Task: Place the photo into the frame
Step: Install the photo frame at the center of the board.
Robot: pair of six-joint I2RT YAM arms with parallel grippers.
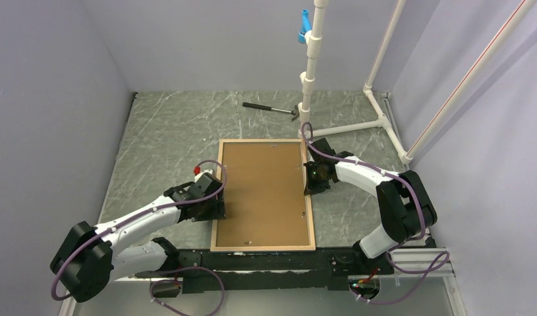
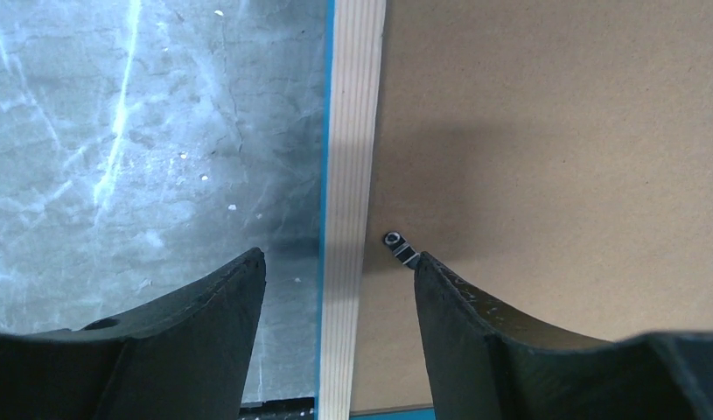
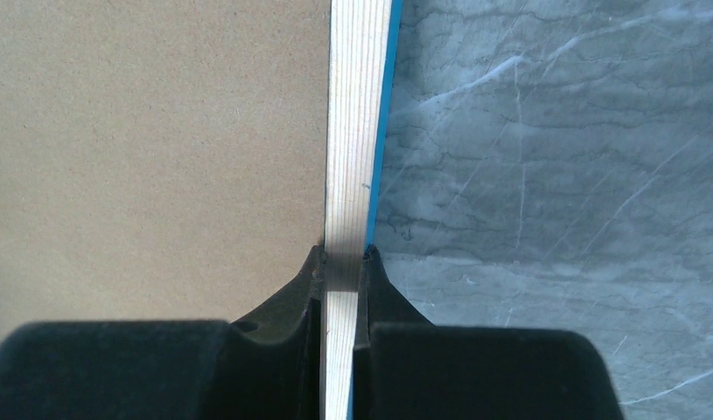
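Face-down frame (image 1: 262, 248) on desk (image 1: 167, 131); right end effector (image 3: 342, 260) pinches right rail, likely steadying it; left end effector (image 2: 339, 262) spread astride left rail near retaining clip (image 2: 400, 247).

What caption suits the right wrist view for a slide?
Right pincer shut on the frame, at its light wood rail; brown backing board to one side, marbled table to the other.

A grey marble-veined tabletop (image 1: 167, 131) fills the middle, closed in by plain pale lilac walls (image 1: 55, 79) at nine, twelve and three o'clock. A white plastic pipe stand (image 1: 313, 59) rises at one o'clock, with a black hammer (image 1: 269, 108) lying near its foot. The light is soft and even.
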